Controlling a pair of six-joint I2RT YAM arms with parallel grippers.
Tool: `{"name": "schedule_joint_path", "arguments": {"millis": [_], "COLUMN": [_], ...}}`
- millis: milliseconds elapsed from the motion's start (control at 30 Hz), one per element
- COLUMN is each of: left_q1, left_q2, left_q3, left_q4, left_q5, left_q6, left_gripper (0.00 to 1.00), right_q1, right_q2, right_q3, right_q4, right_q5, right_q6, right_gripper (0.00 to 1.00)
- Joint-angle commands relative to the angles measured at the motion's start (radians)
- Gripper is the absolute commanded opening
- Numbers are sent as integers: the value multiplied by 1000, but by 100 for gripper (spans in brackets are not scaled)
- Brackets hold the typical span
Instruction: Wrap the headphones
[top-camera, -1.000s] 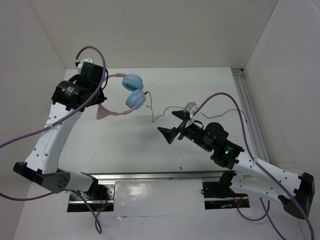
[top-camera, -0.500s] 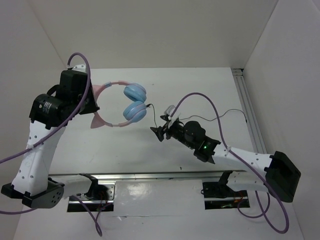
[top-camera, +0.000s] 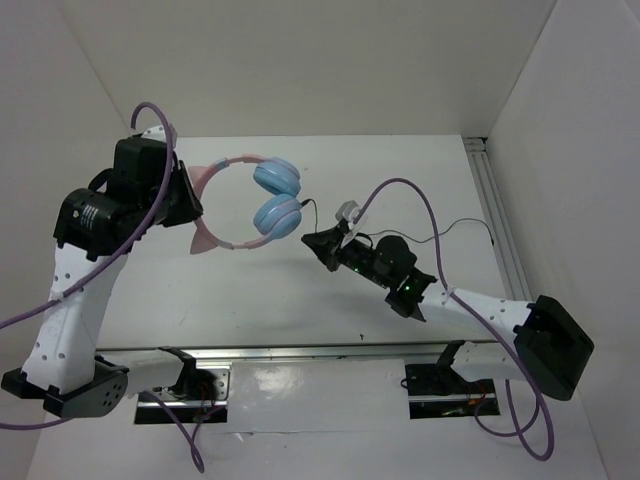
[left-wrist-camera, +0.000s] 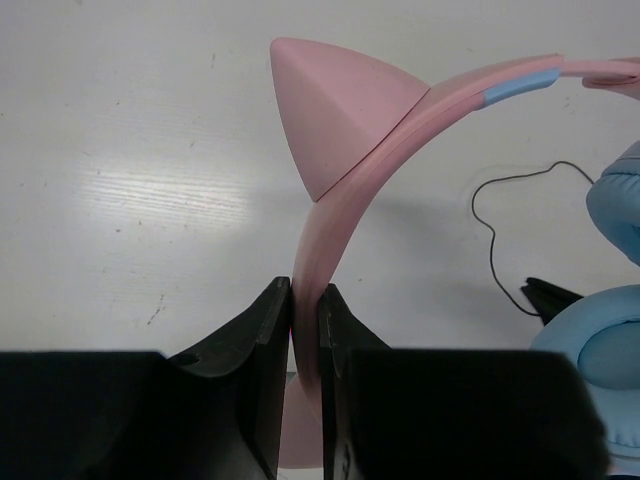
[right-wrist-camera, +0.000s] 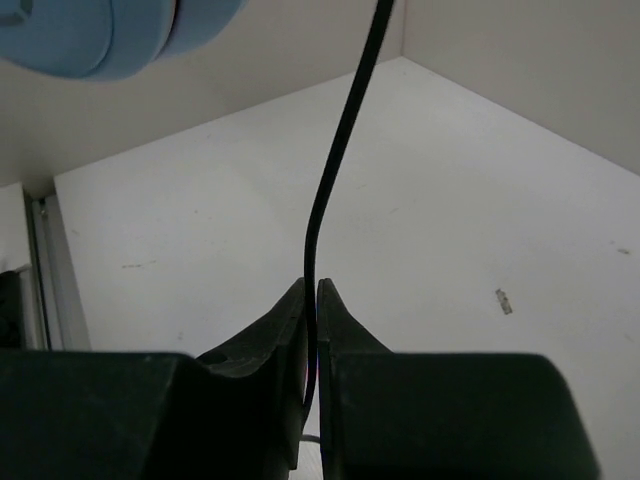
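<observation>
White table (top-camera: 300, 290), left gripper (left-wrist-camera: 305, 300) on headphones (top-camera: 279, 215), right gripper (right-wrist-camera: 311, 290) on cord (right-wrist-camera: 352, 100)

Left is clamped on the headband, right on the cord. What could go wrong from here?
Right gripper pinches the cord near an ear cup; pulling hard may strain where it joins. Left gripper holds the headband at one narrow spot, so the headphones might pivot or slip once winding tension comes.
</observation>
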Motion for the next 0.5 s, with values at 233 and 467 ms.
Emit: {"name": "schedule_joint_path", "arguments": {"millis": [233, 467], "left_q1": [7, 16], "left_q2": [3, 23], "left_q3": [70, 90], "left_q4": [183, 193], "left_q5": [193, 142], "left_q6": [-160, -251], "left_gripper": [0, 0], "right_q1": [5, 40], "right_q2": [94, 161], "right_q3": [-27, -18], "right_q4": [221, 288], "right_q5": [-117, -119], "right_q6": [92, 121], "right_gripper": [22, 23]}}
